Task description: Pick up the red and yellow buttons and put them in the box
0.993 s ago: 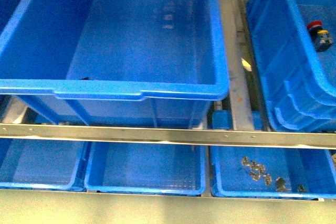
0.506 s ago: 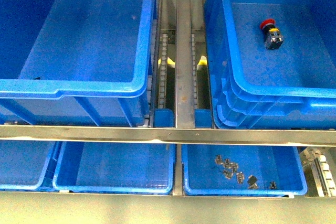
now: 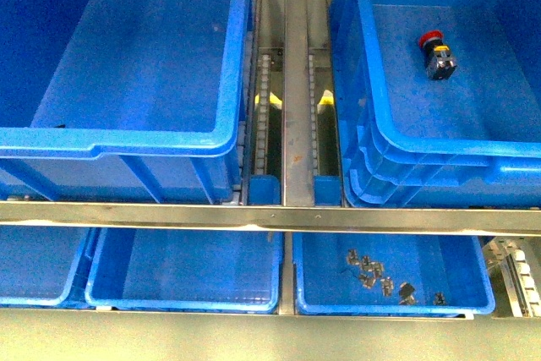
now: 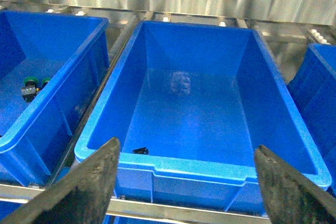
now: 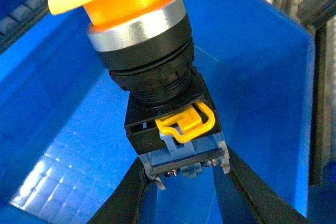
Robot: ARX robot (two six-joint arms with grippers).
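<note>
We are gripping a yellow button (image 5: 152, 77) in our right gripper (image 5: 184, 174), jaws clamped on its grey base, hanging above a blue box (image 5: 68, 145). Our left gripper (image 4: 184, 187) is hovering with jaws apart over another, nearly bare crate (image 4: 194, 166). One red button (image 3: 436, 52) is already lying in the right-hand box (image 3: 372, 116); the yellow one is awaiting release.

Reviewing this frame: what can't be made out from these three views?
- Front view: neither arm shows, so which crate the yellow button hangs over is unclear.
- Right wrist view: the right tool tips are hidden behind the button's body.
- Left wrist view: the dark speck in the box is too small to identify; the green-capped buttons are partly hidden by their crate's wall.
</note>
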